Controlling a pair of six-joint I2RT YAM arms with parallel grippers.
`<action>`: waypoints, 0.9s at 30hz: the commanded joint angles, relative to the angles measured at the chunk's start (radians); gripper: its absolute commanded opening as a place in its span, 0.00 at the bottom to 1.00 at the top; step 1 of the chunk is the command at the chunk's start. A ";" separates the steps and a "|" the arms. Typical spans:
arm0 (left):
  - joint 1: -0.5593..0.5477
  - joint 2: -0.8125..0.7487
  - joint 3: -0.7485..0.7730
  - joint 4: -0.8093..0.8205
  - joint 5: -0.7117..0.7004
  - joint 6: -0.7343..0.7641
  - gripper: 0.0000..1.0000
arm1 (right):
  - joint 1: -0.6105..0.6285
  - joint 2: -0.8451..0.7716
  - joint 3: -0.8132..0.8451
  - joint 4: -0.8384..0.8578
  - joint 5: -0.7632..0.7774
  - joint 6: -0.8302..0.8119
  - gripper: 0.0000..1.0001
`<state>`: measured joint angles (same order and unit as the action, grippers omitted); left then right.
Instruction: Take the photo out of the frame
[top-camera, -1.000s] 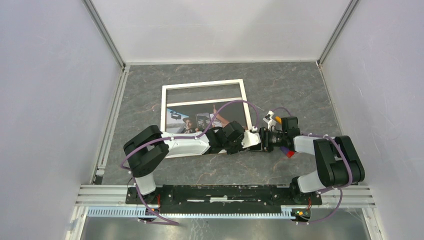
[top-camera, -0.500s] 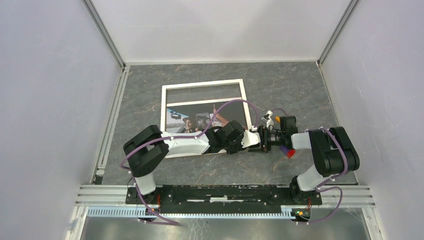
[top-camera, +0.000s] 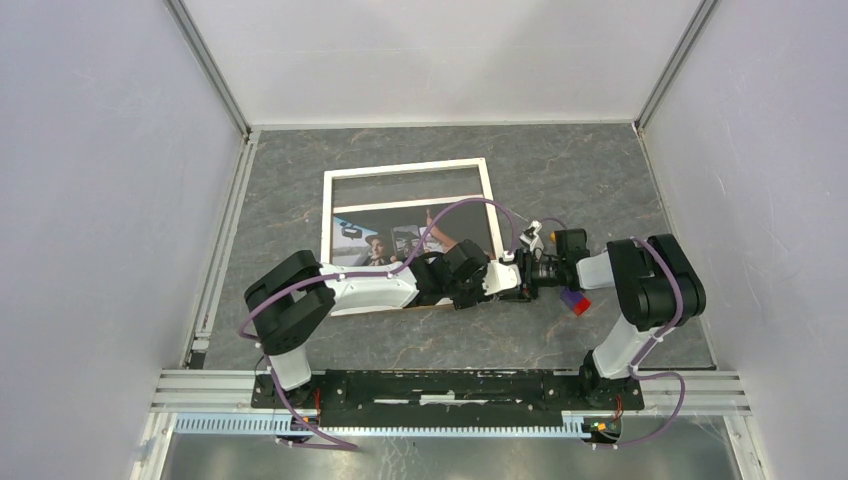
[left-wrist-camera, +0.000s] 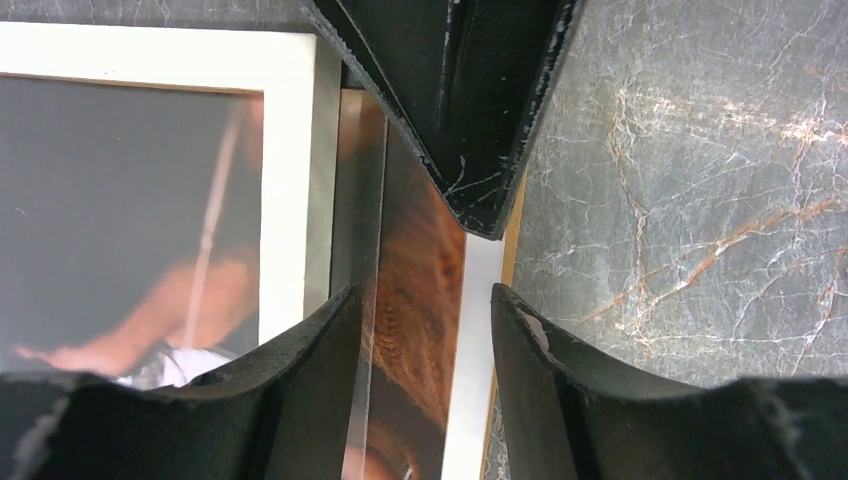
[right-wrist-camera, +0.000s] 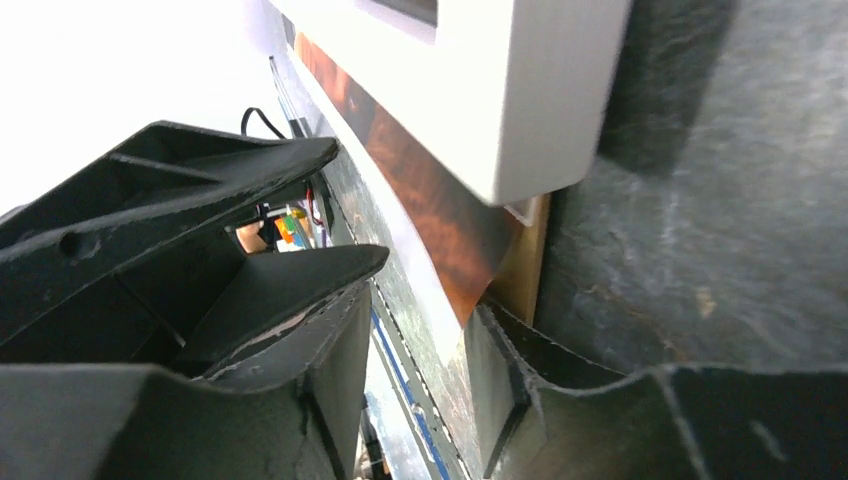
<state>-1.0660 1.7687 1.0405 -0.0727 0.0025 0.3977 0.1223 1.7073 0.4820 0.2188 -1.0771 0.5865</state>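
Observation:
The frame (top-camera: 408, 167) lies flat on the table with its white border up. The photo (top-camera: 385, 243) has slid toward the near edge, so the frame's far part shows bare table. Both grippers meet at the frame's near right corner. My left gripper (top-camera: 510, 281) is open; in the left wrist view (left-wrist-camera: 420, 297) its jaws straddle the photo's brown edge (left-wrist-camera: 415, 300) and a clear sheet beside the frame border (left-wrist-camera: 290, 180). My right gripper (top-camera: 529, 275) is open; in the right wrist view (right-wrist-camera: 425, 320) the photo's corner (right-wrist-camera: 455, 240) sits between its jaws, under the frame corner (right-wrist-camera: 520, 90).
A thin brown backing edge (right-wrist-camera: 525, 262) shows under the photo. A small purple and red object (top-camera: 574, 301) lies by the right arm. Grey walls close in the table on the left, right and far sides. The left arm lies across the photo's near part.
The right arm has folded its elbow inward and its gripper has turned slightly at the frame's corner. The left arm, frame and photo have not visibly moved.

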 joint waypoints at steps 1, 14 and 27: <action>0.008 -0.062 0.001 0.021 0.013 -0.017 0.59 | -0.003 0.049 0.026 0.054 0.037 0.022 0.43; 0.008 -0.324 -0.291 0.140 0.043 -0.024 0.70 | -0.004 0.030 -0.003 0.139 -0.012 0.100 0.00; 0.004 -0.237 -0.332 0.331 0.041 0.005 0.62 | -0.004 -0.020 -0.051 0.186 -0.092 0.190 0.00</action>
<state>-1.0615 1.4937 0.6910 0.1432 0.0322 0.3927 0.1223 1.7260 0.4412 0.3592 -1.1038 0.7479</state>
